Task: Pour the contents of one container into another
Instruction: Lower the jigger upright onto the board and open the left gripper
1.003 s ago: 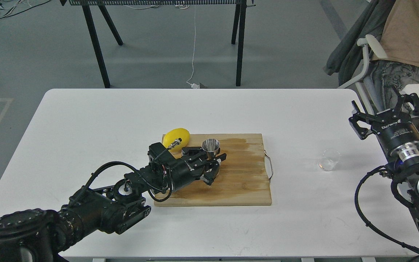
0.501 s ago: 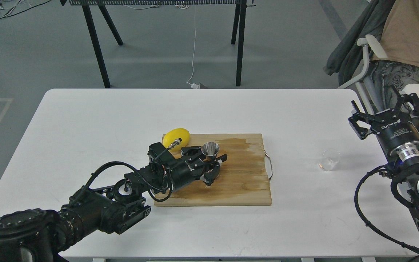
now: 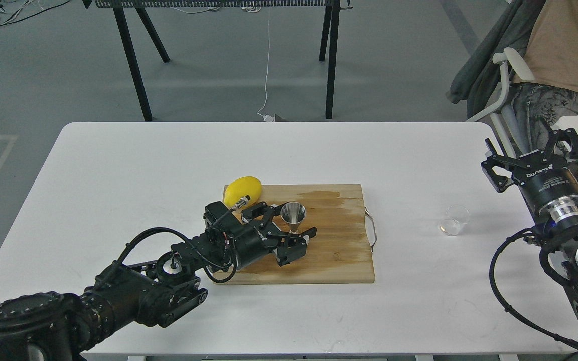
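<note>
The clear glass cup [image 3: 454,220] stands upright on the white counter [image 3: 118,165], off the right end of the wooden cutting board [image 3: 334,250] and apart from it. On the board the steel jigger [image 3: 293,216] stands upright with the left claw [image 3: 289,228] spread around its base, a yellow lemon [image 3: 243,190] at the board's back left corner. The right claw [image 3: 532,155] hangs spread and empty past the counter's right edge, well apart from the cup.

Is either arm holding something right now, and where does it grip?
Nothing is held. The left end effector is open around the jigger; the right end effector is open.
</note>
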Robot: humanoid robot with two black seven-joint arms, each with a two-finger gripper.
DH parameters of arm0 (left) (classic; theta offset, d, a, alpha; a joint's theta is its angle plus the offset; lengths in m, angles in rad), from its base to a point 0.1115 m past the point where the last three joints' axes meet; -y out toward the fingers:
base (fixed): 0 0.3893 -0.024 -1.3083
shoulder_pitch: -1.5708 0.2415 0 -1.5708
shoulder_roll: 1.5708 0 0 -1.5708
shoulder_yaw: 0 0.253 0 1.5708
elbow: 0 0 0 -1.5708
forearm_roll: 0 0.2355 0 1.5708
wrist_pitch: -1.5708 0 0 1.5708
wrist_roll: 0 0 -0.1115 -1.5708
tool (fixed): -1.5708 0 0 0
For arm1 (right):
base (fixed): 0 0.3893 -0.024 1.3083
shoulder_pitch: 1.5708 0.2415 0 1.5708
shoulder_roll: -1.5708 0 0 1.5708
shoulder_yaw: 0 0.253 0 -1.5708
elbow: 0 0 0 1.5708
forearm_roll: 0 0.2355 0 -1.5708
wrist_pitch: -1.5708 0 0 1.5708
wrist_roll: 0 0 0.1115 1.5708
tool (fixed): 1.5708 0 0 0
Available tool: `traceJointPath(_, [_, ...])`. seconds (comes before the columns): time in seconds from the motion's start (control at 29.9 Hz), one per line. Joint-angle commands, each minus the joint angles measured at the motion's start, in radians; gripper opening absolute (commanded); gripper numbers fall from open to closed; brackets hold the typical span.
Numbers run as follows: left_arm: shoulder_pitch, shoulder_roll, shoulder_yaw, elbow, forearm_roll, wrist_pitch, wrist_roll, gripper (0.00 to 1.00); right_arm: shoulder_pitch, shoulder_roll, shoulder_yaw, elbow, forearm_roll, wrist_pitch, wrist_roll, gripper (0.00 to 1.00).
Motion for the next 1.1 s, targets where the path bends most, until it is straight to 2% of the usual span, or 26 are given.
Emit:
traceJointPath(0.0, [0.002, 0.000, 0.000, 0.000, 0.000, 0.000, 0.000, 0.93, 0.000, 0.000, 0.000, 0.000, 0.000, 0.000, 0.000, 0.99])
traceJointPath(0.47, [0.051, 0.000, -0.001, -0.012, -0.002, 0.000, 0.000, 0.93, 0.000, 0.000, 0.000, 0.000, 0.000, 0.000, 0.000, 0.99])
traceJointPath(1.07, [0.051, 0.034, -0.006, -0.012, -0.002, 0.000, 0.000, 0.93, 0.000, -0.005, 0.000, 0.003, 0.002, 0.000, 0.000, 0.99])
